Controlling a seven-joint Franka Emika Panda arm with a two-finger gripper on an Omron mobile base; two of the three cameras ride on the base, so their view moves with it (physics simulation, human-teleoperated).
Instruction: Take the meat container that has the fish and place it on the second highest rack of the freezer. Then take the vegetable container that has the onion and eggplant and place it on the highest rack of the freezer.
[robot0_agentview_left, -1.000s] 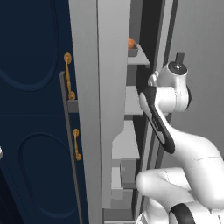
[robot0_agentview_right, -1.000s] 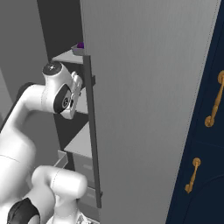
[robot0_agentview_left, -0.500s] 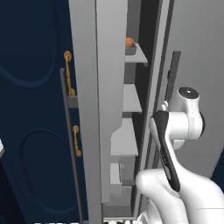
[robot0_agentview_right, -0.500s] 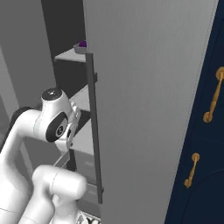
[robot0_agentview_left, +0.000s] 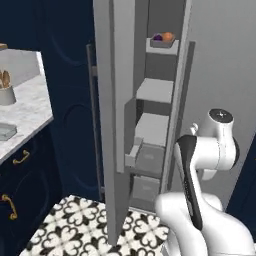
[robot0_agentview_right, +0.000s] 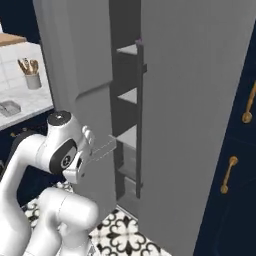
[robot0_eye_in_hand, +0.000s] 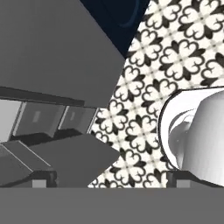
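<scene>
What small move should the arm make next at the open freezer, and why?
Probably just draw the arm clear of the freezer: the vegetable container, with the onion and eggplant, already sits on the highest rack. What the next shelf holds is unclear.

Freezer (robot0_agentview_left: 120, 115) open, vegetable container (robot0_agentview_left: 163, 43) on the highest rack (robot0_agentview_left: 161, 49).
Inside the container, the onion (robot0_agentview_left: 168, 36) sits just right of the eggplant (robot0_agentview_left: 158, 37). Below it come bare grey shelves, then drawers. Left of the freezer, a marble counter (robot0_agentview_left: 27, 107) carries a utensil cup (robot0_agentview_left: 6, 93).
</scene>
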